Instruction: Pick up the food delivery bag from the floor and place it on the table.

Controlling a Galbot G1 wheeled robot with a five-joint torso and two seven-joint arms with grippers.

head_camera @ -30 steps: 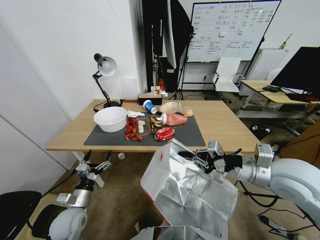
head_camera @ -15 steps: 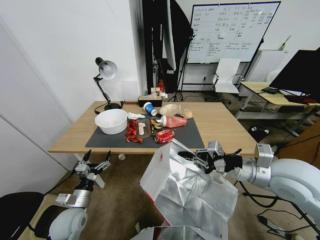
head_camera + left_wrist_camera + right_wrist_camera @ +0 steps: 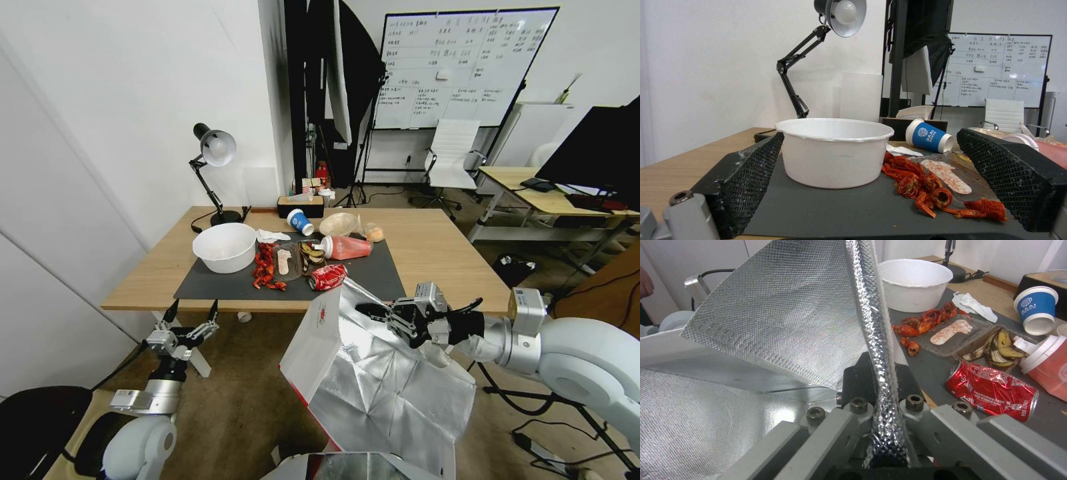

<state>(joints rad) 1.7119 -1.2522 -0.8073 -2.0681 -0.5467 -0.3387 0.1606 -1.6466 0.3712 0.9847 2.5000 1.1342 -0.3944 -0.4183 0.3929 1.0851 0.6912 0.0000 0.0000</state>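
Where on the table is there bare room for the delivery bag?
The right end of the table is bare wood, between the dark mat and the right edge. The mat's middle is crowded: white bowl, crushed red can, cup, bottle. The right end effector grips the food delivery bag near that free end.

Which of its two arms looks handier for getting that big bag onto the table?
Probably the right: the right gripper is clamped on the food delivery bag beside the table. The left gripper is open, holding nothing.
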